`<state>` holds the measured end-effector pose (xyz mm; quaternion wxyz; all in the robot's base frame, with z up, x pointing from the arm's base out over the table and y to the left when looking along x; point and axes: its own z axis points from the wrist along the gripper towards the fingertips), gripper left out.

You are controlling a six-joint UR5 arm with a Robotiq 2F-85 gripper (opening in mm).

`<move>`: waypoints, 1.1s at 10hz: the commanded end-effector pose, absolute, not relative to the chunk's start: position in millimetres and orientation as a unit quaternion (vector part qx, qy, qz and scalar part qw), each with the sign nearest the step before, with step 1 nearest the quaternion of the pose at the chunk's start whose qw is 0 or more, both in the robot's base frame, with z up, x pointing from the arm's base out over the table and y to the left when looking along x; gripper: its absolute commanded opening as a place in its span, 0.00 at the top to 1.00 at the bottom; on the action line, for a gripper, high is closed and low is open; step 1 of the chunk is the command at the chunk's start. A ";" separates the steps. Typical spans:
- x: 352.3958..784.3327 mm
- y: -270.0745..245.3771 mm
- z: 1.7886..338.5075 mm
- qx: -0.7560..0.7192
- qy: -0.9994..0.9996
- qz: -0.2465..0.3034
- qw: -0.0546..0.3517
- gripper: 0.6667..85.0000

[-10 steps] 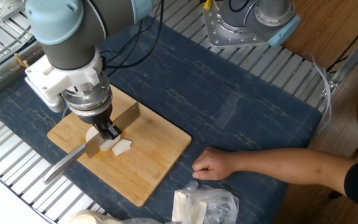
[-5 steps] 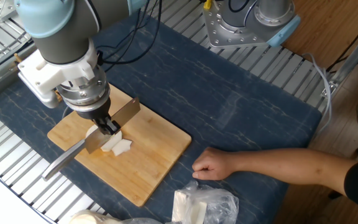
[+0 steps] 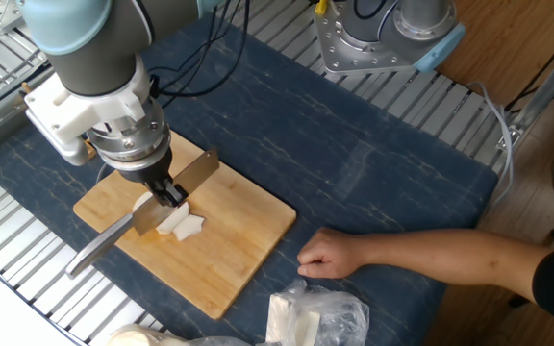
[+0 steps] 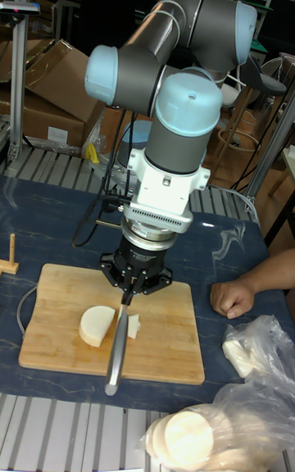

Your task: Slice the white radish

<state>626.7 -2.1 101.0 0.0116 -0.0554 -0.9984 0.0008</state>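
Observation:
A wooden cutting board (image 3: 248, 240) (image 4: 49, 308) lies on the blue mat. On it the white radish is in two parts: a large cream-white half-disc (image 4: 97, 324) (image 3: 144, 204) and a smaller cut piece (image 4: 133, 326) (image 3: 188, 226). My gripper (image 3: 169, 195) (image 4: 131, 288) hangs just above them, shut on a knife (image 3: 200, 173) (image 4: 119, 349). The blade runs between the two parts and the handle points toward the table's front edge. In the fixed view the gripper hides much of the large piece.
A person's forearm and fist (image 3: 330, 255) (image 4: 233, 298) rest on the mat right of the board. A plastic bag (image 3: 315, 322) (image 4: 246, 349) holding more white discs (image 4: 188, 435) lies at the front. A small wooden stand (image 4: 10, 255) sits left of the board.
The arm has shifted a little to the left and back with the knife, which now sits slightly higher over the radish. The radish pieces and the person's hand have not moved.

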 end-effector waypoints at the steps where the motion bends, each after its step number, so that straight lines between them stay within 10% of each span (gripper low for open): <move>1: 619.4 -21.1 103.7 -0.034 -0.999 0.008 0.014 1.00; 11: 620.8 -26.4 88.4 -0.141 -0.990 -0.001 0.021 1.00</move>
